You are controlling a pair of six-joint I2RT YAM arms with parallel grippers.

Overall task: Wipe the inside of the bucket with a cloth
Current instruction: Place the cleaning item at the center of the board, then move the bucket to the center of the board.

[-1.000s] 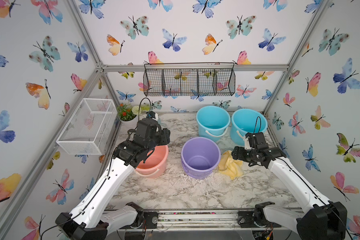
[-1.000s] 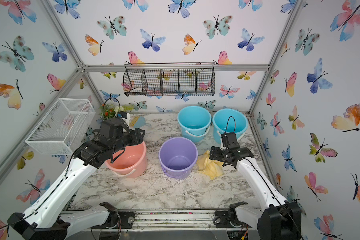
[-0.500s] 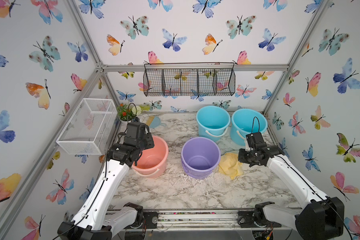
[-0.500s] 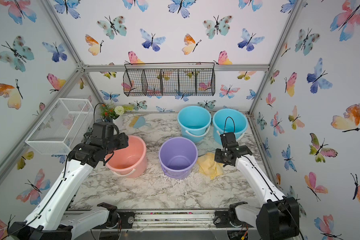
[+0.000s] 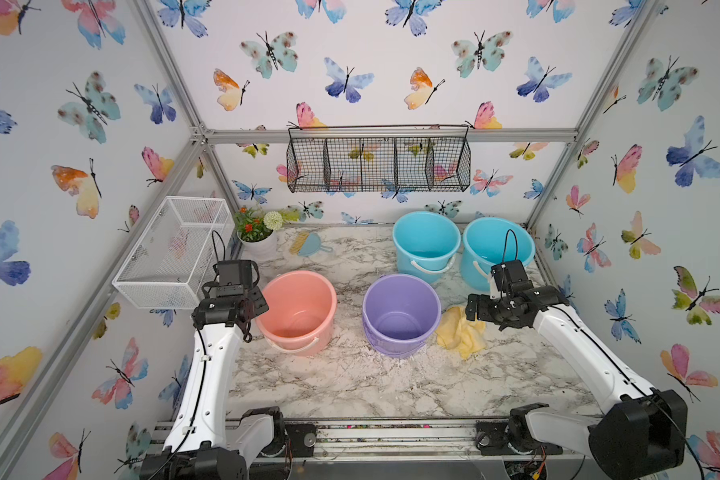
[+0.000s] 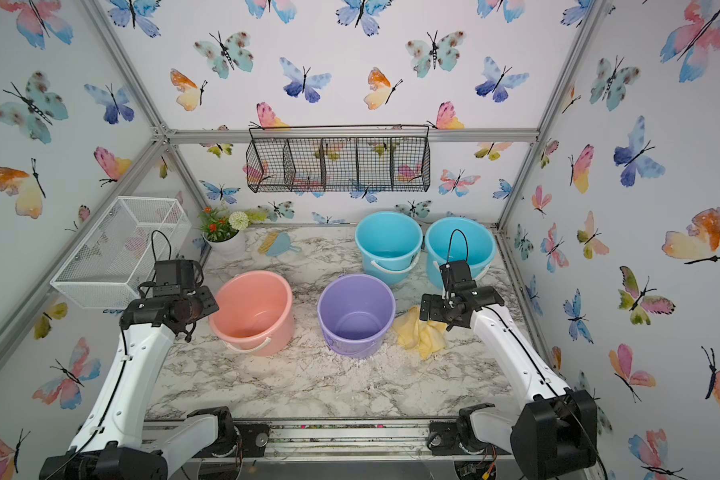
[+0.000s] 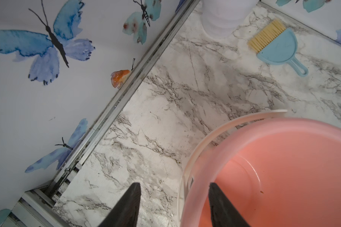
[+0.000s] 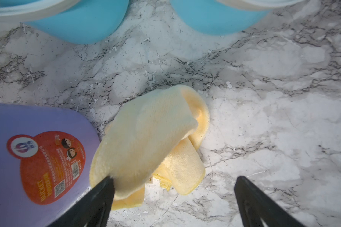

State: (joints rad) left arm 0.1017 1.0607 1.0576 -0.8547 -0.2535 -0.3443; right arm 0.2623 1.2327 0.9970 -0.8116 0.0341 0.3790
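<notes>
**Top views.** Risk: the right gripper (image 5: 472, 309), reaching for the cloth (image 5: 460, 332), may shove the purple bucket (image 5: 391, 299). The cloth lies crumpled at the bucket's 3 o'clock, just beside it. Bare marble table (image 5: 350, 386) is open toward 6 o'clock.

**Left wrist.** The left gripper (image 7: 173, 183) has its jaws apart, astride the pink bucket (image 7: 283, 129) rim. A careless squeeze could tip it.

**Right wrist.** The jaws are spread wide, with one fingertip (image 8: 101, 194) at the cloth's edge. A shallow pinch may catch a single fold.

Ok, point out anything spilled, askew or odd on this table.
White crumbs are strewn over the marble table around the base of the purple bucket, like a spill. The yellow cloth lies crumpled beside that bucket, not inside one. Nothing else stands out.
</notes>
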